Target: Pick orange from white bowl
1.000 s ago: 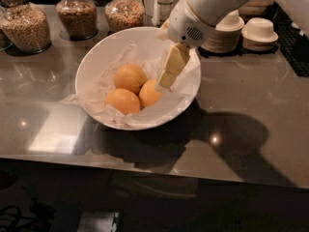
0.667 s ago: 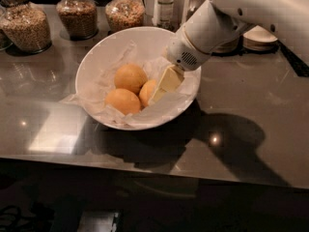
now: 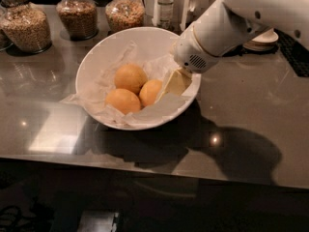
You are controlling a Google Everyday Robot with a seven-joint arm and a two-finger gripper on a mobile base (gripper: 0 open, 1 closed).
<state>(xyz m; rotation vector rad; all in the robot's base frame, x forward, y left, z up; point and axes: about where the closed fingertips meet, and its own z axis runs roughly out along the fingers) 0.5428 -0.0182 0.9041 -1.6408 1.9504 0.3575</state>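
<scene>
The white bowl, lined with crumpled white paper, stands on the dark counter. Three oranges lie in it: one at the back, one at the front and one on the right. My gripper reaches down into the bowl from the upper right. Its cream tip is right beside the right-hand orange, at its right side. The white arm covers the bowl's far right rim. No orange is lifted.
Three glass jars of grains or nuts stand behind the bowl, with a bottle next to them. Small stacked white dishes sit at the back right. The counter's front edge runs below the bowl.
The gripper has come lower into the bowl, closing in on the right-hand orange. The oranges and the bowl have not moved.
</scene>
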